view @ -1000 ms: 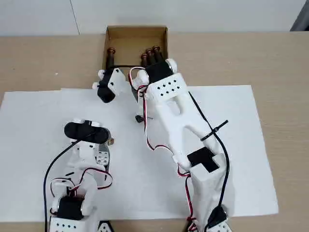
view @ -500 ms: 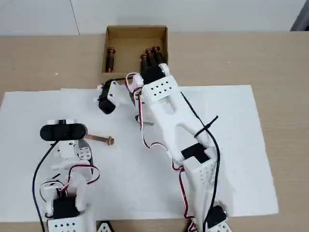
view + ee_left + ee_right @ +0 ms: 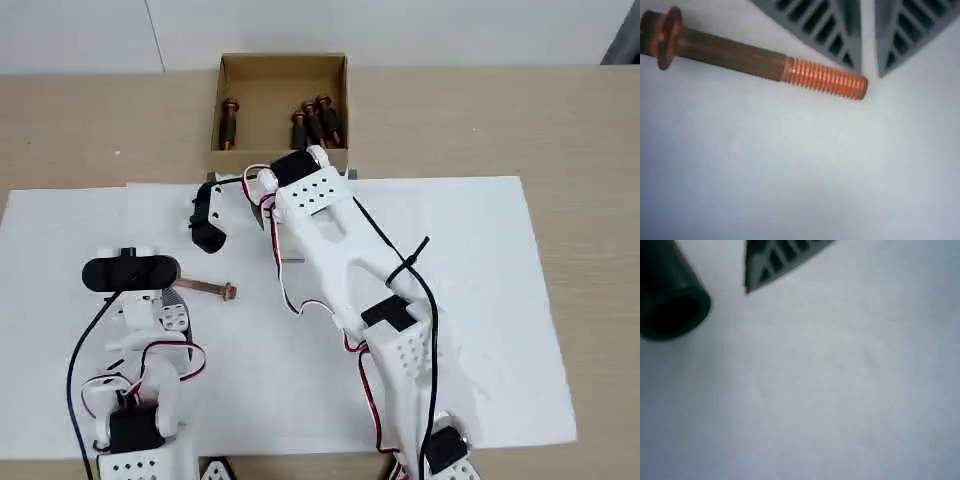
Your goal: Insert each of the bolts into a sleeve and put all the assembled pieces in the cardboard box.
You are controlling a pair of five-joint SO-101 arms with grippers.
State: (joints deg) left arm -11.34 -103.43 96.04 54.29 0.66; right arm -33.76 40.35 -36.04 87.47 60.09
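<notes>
A copper bolt (image 3: 755,59) lies flat on the white paper (image 3: 480,300), its head (image 3: 229,292) pointing right. My left gripper (image 3: 869,74) sits just off the bolt's threaded end (image 3: 180,291); its fingers are nearly together with nothing between them. The cardboard box (image 3: 283,68) at the back holds several assembled pieces (image 3: 315,120). My right arm's wrist (image 3: 310,190) hangs over the paper just in front of the box. One finger (image 3: 780,260) of its gripper shows, the other is out of frame. A black sleeve (image 3: 670,305) lies beside that finger, open end toward the camera.
The paper covers most of the wooden table (image 3: 560,130). The right arm (image 3: 390,330) crosses the middle of the paper diagonally. Open paper lies to its right and between the two arms.
My left arm has pulled back to the left, uncovering the bolt, which has stayed in place. The right arm has drawn back from the box toward the paper and swung left.
</notes>
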